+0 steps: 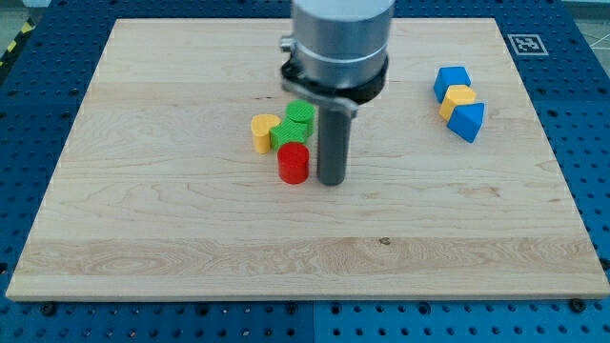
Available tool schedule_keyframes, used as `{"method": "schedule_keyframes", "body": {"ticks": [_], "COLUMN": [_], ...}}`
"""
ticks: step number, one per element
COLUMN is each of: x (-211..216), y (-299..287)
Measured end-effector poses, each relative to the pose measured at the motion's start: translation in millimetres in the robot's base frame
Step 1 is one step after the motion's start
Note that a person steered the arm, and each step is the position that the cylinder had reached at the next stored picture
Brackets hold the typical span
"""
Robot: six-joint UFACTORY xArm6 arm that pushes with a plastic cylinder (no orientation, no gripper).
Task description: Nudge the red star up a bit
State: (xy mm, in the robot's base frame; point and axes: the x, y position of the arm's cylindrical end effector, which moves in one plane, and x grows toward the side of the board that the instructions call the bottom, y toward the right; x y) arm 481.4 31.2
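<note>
1. The red star is not showing as a star in this view; the only red piece I am seeing is a red block (294,164) that is looking like a short cylinder, standing near the middle of the wooden board (143,210); I am judging that this is the task's thing, but its shape I cannot confirm.
2. My tip (332,181) is standing just beside it on the view's right, and whether it is touching I cannot tell; for a push toward the view's top it is probably needing to go below the block.
3. There is no claw on this arm, only the dark rod, so nothing is opening, closing or gripping.
4. Two green blocks (294,124) and a yellow block (263,132) are crowding just above the red one; an upward push is risking to move them too.
5. Well apart at the view's right, two blue blocks (460,103) are holding a small yellow piece (458,98) between them.
6. The board is lying on a blue perforated table (591,114).
</note>
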Motion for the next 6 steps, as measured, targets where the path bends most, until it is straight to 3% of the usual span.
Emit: {"method": "schedule_keyframes", "body": {"ticks": [3, 4, 6], "x": [-165.9, -193.6, -189.9], "y": [10.1, 9.1, -16.1]}}
